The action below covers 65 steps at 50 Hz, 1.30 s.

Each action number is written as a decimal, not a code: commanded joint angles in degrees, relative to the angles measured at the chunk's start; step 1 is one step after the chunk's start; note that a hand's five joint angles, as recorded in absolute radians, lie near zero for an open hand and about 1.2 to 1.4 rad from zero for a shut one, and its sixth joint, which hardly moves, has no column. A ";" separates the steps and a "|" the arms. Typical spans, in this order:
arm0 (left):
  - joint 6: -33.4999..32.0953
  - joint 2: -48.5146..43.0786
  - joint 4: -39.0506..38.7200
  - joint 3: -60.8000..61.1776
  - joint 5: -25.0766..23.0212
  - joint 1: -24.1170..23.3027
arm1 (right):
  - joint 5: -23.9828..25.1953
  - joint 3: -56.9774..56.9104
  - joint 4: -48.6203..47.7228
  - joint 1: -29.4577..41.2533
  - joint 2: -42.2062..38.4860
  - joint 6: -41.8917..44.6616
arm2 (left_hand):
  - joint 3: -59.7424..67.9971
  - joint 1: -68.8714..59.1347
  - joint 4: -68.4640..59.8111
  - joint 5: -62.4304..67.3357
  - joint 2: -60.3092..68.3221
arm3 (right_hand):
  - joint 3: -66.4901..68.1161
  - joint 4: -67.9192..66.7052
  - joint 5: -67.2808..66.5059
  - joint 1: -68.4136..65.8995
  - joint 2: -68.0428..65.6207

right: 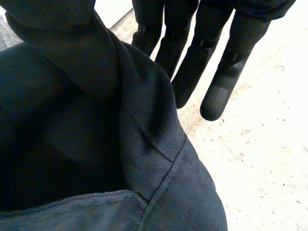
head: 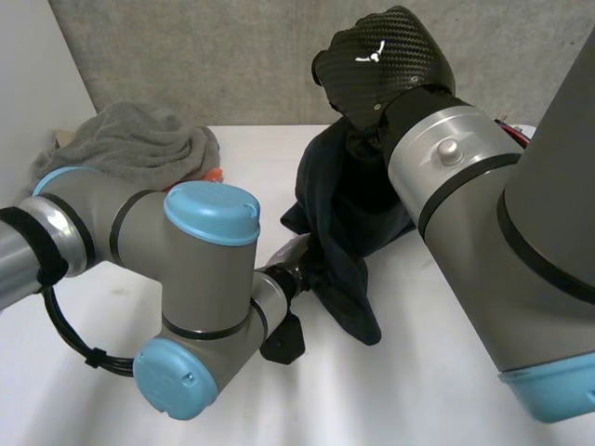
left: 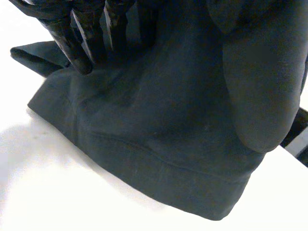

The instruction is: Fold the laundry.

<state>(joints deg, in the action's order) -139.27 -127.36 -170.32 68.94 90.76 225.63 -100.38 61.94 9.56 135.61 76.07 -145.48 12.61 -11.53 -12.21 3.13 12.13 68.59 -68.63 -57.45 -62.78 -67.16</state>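
Observation:
A dark navy garment (head: 344,214) hangs from my right hand (head: 381,65), which is raised above the back of the table, and its lower end rests on the tabletop. In the right wrist view a seamed edge of the garment (right: 144,144) is bunched at the thumb side of the hand, beside the fingers (right: 216,82). My left arm (head: 200,279) reaches in low to the garment's bottom. My left hand (left: 82,38) has straight fingers that touch the cloth (left: 168,134) just above its hemmed edge, without holding it.
A heap of grey cloth (head: 130,139) lies at the back left of the white table (head: 418,362), with a small orange thing (head: 215,174) beside it. My right arm (head: 521,242) stands over the table's right side. A grey wall rises behind.

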 commanded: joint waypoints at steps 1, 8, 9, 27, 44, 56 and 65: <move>4.18 1.23 -0.36 0.93 -1.28 -1.42 | -0.61 1.87 -1.30 0.97 0.30 -0.07 | 3.12 -4.20 -3.52 2.60 3.60 | 11.41 -11.37 -12.55 -17.22 -12.84; 3.75 2.11 -0.80 0.67 1.52 -0.90 | -1.31 2.92 -1.48 0.89 1.09 -0.33 | 67.39 -68.47 -67.79 66.87 67.87 | 11.41 -11.37 -12.55 -17.22 -12.84; 3.13 2.37 -0.63 0.58 2.31 -0.11 | -1.31 3.10 -1.56 0.45 1.36 -0.33 | 67.39 -68.47 -67.79 66.87 67.87 | 11.41 -11.37 -12.55 -17.22 -12.84; -38.59 38.39 11.59 2.26 -4.88 18.61 | 10.55 6.27 11.35 -18.45 6.79 -0.85 | 67.39 -68.47 -67.79 66.87 67.87 | 11.41 -11.37 -12.55 -17.22 -12.84; -41.35 39.73 14.49 -18.75 -4.62 17.65 | 11.87 -4.28 11.35 -19.77 19.81 -7.27 | 67.39 -68.47 -67.79 66.87 67.87 | 11.41 -11.37 -12.55 -17.22 -12.84; -39.24 40.88 13.62 -20.52 -5.41 18.80 | 12.49 -13.24 12.85 -19.42 16.66 -7.36 | 67.39 -68.47 -67.79 66.87 67.87 | 11.41 -11.37 -12.55 -17.22 -12.84; -36.77 19.04 9.93 -18.66 -7.08 22.66 | 10.38 -15.36 10.66 -19.25 -2.38 -7.01 | 67.39 -68.47 -67.79 66.87 67.87 | 11.41 -11.37 -12.55 -17.22 -12.84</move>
<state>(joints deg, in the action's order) -177.01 -94.41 -159.01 50.22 84.77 246.71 -88.44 47.15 22.01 116.13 84.74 -152.78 67.94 -65.10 -68.59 57.61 68.55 68.59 -68.64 -57.99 -62.78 -67.17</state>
